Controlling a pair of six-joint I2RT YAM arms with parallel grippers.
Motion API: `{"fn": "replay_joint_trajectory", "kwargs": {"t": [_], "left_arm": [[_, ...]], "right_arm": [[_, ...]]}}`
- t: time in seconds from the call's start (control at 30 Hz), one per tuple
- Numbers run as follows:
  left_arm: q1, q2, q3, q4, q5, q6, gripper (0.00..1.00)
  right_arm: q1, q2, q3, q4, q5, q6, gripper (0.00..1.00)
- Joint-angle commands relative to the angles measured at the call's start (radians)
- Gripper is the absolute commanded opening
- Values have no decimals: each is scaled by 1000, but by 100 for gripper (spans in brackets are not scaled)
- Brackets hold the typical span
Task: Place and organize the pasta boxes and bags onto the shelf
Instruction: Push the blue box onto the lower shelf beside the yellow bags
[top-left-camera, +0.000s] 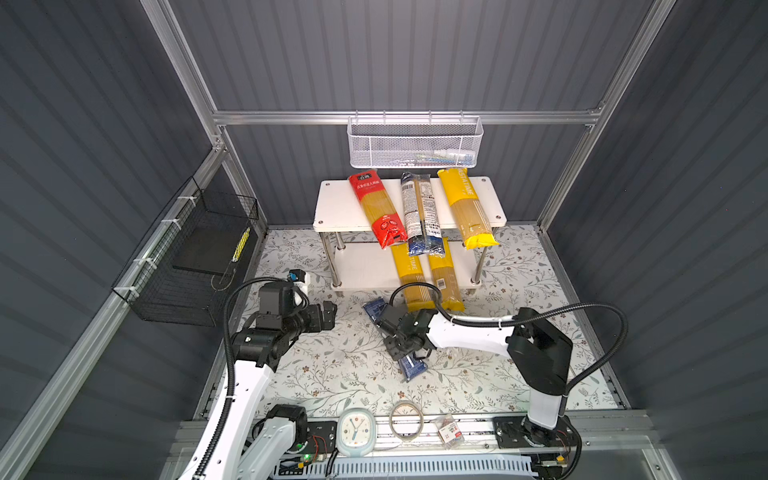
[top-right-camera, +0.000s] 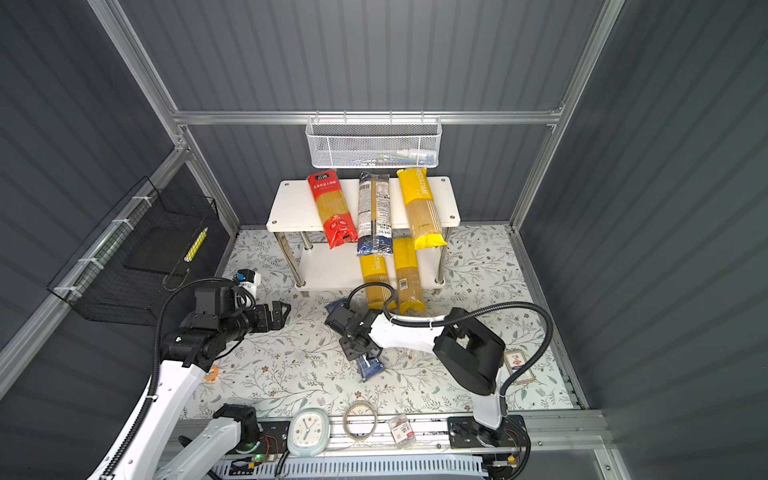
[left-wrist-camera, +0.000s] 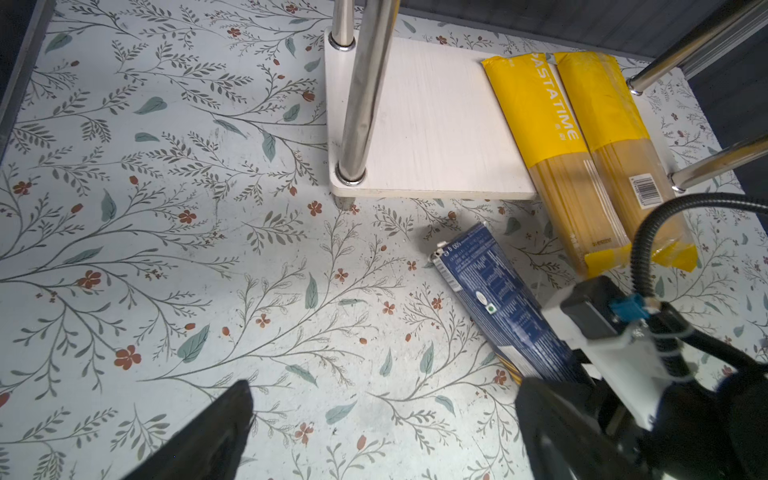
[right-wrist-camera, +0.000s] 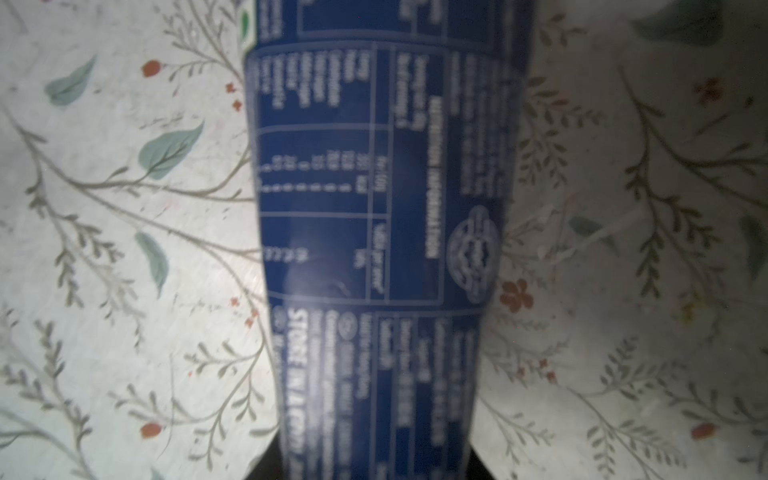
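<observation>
The right gripper (top-left-camera: 409, 353) is clamping the one dark-blue box (right-wrist-camera: 374, 208) on the table (top-left-camera: 332, 374); the left gripper (left-wrist-camera: 386, 388) is gaping wide, empty. Beyond both, the shelf (top-left-camera: 340, 203) is carrying five bags: red bag (top-left-camera: 376, 212), clear bag (top-left-camera: 419, 212) and yellow PASTATIME bag (top-left-camera: 465, 208) on top, two yellow bags (top-left-camera: 409, 274) (top-left-camera: 446, 278) below.

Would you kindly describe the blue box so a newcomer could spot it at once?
Start at the white shelf at the back of the floral table. In front of its lower board, the blue box sits in the right gripper. It is the only pack off the shelf, and the only carton.
</observation>
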Motion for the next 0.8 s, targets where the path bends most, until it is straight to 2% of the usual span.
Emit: {"fn": "replay_joint_trajectory", "kwargs": {"t": [0.0,0.23,0.57,0.77], "left_arm": [[5,-10,-8,-11,-13,12,100],[5,-9,-8,-12,-14,12,100],[5,-9,-8,-13,-11,12,100],[5,-18,-10,-14,-12,11,100]], "right_arm": [[4,-122,9,105,-8,22,20],[-10,-165,29,183,62,38,23],[-87,12,238,214,125,56,23],[-135,82,344,225,119,57,24]]}}
